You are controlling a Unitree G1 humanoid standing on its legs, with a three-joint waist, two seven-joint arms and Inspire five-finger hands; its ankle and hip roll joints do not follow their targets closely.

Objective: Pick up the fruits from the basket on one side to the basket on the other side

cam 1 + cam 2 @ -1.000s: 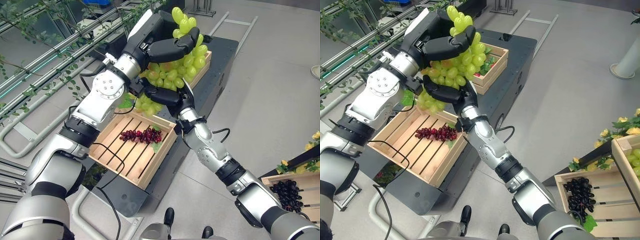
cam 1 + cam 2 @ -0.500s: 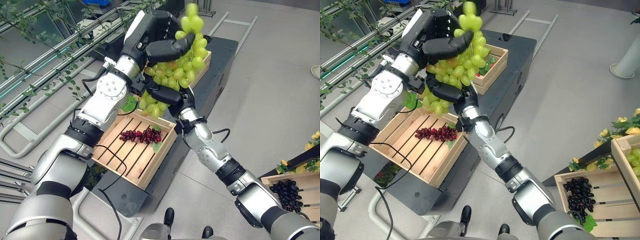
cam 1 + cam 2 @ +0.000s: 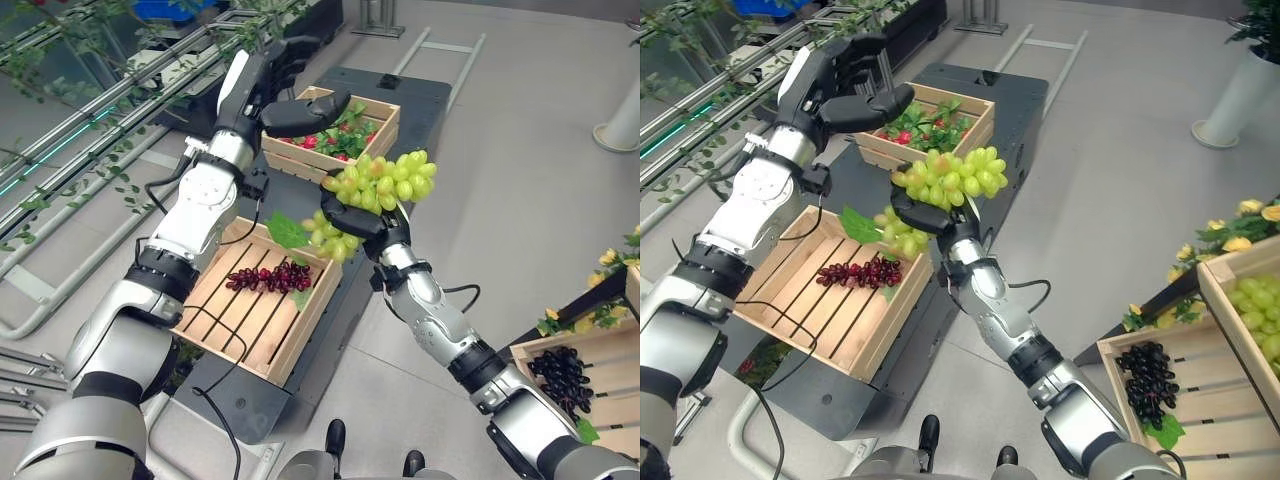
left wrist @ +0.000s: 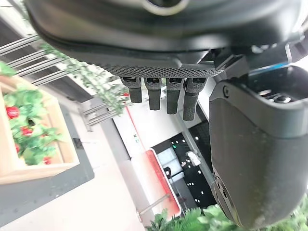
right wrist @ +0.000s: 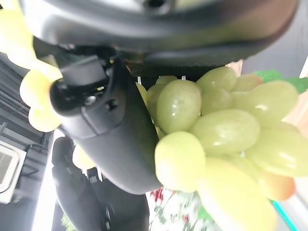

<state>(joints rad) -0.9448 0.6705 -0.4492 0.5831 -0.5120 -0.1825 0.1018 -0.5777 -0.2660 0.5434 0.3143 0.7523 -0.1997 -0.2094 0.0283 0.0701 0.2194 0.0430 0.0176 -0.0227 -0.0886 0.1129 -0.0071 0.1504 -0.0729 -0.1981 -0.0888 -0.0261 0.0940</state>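
Observation:
A big bunch of green grapes (image 3: 378,180) hangs over the right rim of the near wooden crate (image 3: 225,325), with my right hand (image 3: 364,218) curled round it from below. Close up, the grapes (image 5: 226,130) press against that hand's thumb (image 5: 110,125). My left hand (image 3: 290,92) is open, held in the air above the far crate (image 3: 385,112) and apart from the bunch; its straight fingers (image 4: 159,94) hold nothing. A small bunch of red grapes (image 3: 268,278) lies in the near crate.
The far crate holds red fruits among green leaves (image 3: 925,125). Both crates stand on a black platform (image 3: 440,110). At the lower right is a crate of black grapes (image 3: 1145,380), and beside it a crate of green grapes (image 3: 1260,310). Metal rails with vines (image 3: 90,110) run along the left.
My left hand has let go of the green grapes and drawn back to the left. The right hand has carried the bunch down and to the right. The camera has shifted.

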